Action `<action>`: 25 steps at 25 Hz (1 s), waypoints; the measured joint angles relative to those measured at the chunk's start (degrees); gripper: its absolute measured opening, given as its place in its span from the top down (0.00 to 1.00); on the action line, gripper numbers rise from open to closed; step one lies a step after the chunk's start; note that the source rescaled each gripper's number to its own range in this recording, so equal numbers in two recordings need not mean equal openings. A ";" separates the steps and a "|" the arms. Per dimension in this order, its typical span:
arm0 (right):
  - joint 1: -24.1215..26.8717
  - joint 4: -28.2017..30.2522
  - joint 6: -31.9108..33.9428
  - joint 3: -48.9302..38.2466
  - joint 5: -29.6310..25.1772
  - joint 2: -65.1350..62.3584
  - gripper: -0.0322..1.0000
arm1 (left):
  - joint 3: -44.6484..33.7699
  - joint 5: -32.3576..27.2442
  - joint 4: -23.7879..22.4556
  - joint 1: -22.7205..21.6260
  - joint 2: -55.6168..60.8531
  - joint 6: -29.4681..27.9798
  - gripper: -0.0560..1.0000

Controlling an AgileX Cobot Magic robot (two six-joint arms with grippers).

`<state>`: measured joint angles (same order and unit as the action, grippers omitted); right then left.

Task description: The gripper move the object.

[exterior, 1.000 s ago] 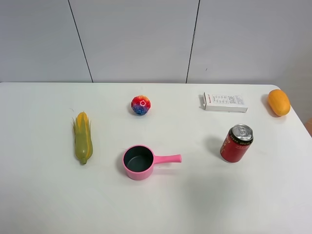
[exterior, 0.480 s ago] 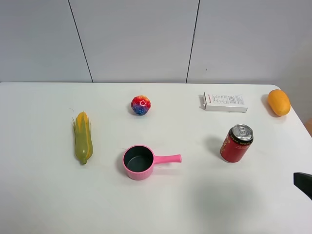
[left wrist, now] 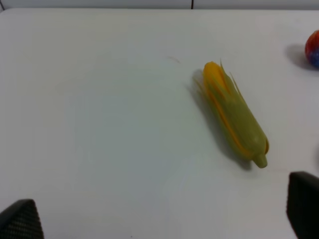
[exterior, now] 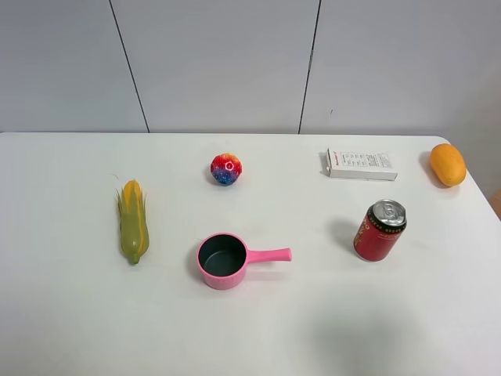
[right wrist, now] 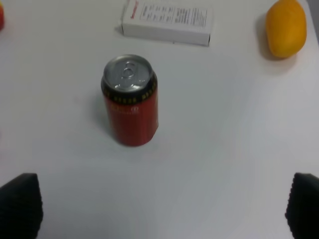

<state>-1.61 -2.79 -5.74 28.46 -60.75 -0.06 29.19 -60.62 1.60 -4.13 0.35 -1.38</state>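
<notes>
Corn cob [left wrist: 233, 113] lies diagonal on white table [left wrist: 99, 124], husk tip toward far edge, stub end nearer claw [left wrist: 162, 219]. Multicoloured ball [left wrist: 313, 48] partly cut off at frame edge. Two black claw fingertips [left wrist: 21, 219] wide apart, nothing between

Left gripper [left wrist: 159, 219] and right gripper [right wrist: 159, 209] both spread wide, fingertips only at wrist-view corners; neither arm visible in the high view.
</notes>
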 joint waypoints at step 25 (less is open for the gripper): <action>-0.29 1.77 2.48 -0.06 -0.05 -0.07 0.00 | 0.00 0.00 0.00 0.00 0.00 0.00 0.00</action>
<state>-1.90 -1.02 -3.26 28.40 -60.79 -0.13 29.19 -60.62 1.60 -4.13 0.35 -1.38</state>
